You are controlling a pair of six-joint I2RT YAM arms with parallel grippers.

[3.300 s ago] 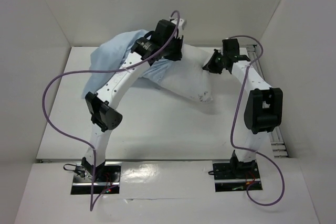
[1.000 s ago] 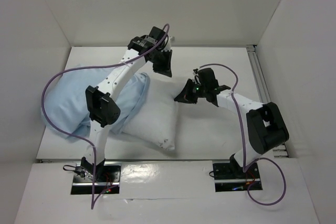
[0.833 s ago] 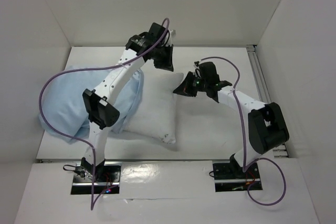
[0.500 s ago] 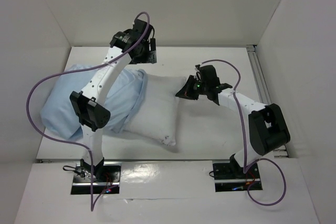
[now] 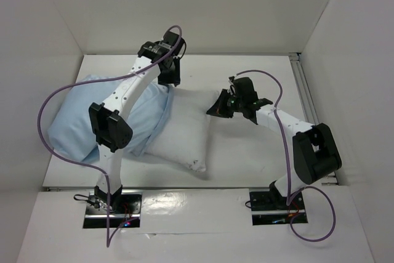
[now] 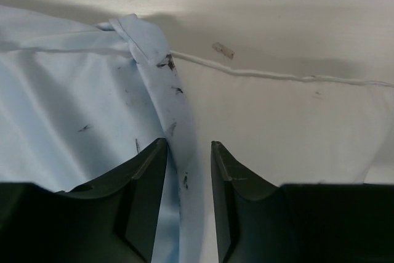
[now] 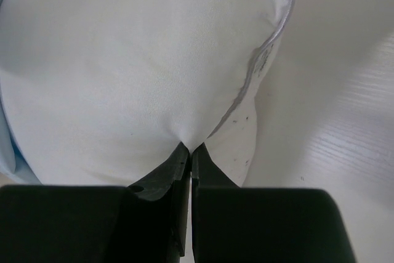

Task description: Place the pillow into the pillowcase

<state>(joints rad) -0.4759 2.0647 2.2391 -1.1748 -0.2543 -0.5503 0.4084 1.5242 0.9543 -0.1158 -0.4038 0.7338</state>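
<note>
While the pillow (image 5: 184,132) lies only part-sheathed, the step in hand reads as working the case mouth further along it. Items, near to far:

1. Arm bases (image 5: 112,204). Two plates bolted at the near edge, with purple cables (image 5: 52,112) looping up from them.
2. Table (image 5: 246,155). White and matt, with faint scuffs.
3. Pillow. Plump and white, lying mid-table. Its right part is exposed and its left part is inside the blue cloth.
4. Pillowcase (image 5: 74,121). Pale blue, speckled and wrinkled, bulging at the left of the table. Its open hem crosses the pillow from near to far.
5. Right gripper (image 7: 188,147). At the pillow's right end, with jaws closed tight on a small pinch of the white cover, which puckers into the tips.
6. Left gripper (image 6: 188,146). At the far corner of the case mouth, with fingers partway apart astride the hem band and nothing clamped.
7. Next move, as a judgement. The left fingers should close on the blue hem alone, not the white layer beneath. They should then draw it rightward while the right grip steadies the pillow or feeds it left. The hem is thin and limp, so a shallow bite may slip.
8. Side rail (image 5: 303,87). Metal, along the table's right edge.
9. Walls (image 5: 197,4). Plain white panels at the left, right and far sides.
</note>
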